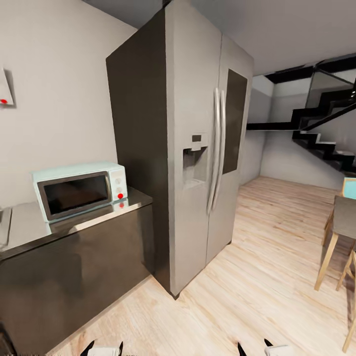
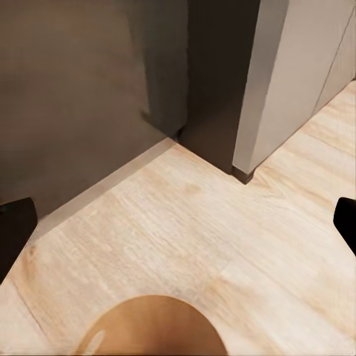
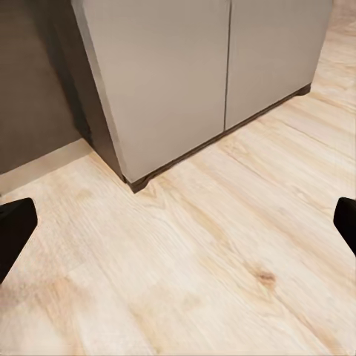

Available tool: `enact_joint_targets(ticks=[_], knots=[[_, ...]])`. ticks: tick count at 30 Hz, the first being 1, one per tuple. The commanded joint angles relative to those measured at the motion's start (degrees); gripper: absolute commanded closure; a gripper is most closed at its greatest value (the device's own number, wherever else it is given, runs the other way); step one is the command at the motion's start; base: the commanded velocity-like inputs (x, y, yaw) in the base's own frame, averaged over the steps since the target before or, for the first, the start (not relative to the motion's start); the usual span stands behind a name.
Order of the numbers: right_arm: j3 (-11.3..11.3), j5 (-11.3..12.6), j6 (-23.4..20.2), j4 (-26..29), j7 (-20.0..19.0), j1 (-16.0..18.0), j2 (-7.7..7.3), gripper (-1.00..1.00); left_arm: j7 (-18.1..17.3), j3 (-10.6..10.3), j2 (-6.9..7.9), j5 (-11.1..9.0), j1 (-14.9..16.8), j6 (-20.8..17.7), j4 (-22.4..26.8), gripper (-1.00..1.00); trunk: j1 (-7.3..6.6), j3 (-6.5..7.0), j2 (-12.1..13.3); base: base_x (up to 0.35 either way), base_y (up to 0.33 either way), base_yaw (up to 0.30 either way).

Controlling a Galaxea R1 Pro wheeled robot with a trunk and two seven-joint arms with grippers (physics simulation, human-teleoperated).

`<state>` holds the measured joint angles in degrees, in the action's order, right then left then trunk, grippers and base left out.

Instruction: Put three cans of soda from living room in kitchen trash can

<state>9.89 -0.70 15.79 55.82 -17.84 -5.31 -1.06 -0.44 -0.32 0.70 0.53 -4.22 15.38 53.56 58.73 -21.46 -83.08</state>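
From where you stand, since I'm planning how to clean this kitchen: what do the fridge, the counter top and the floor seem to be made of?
The fridge looks like brushed grey steel: matte doors, paler rounded handles. The counter top seems polished metal or stone; it mirrors the microwave standing on it. The floor looks like light wood planks, with grain and a knot in the right wrist view; it could be laminate.

grey fridge (image 1: 198,148), mint microwave (image 1: 79,190)
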Motion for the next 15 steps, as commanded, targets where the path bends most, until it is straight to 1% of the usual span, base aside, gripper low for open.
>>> enact_joint_targets(ticks=[1,11,15], knots=[[-0.01,0.0,0.01,0.0,0.0,-0.01,0.0,-1.0,0.0,-0.01,0.0,0.0,0.0,0.0,0.01,-1.0,0.0,0.03,0.0,0.0,0.0,0.234],[-0.14,0.0,-0.12,-0.01,0.0,0.03,0.15,-1.0,0.0,-0.03,0.0,0.0,0.0,0.0,-0.01,-1.0,0.0,-0.07,0.0,0.0,0.0,0.236],[-0.96,0.05,-0.17,-0.01,0.03,0.04,0.14,-1.0,0.0,-0.03,0.0,0.06,0.01,0.0,-0.02,-1.0,0.0,-0.22,0.0,0.0,0.0,0.22]])
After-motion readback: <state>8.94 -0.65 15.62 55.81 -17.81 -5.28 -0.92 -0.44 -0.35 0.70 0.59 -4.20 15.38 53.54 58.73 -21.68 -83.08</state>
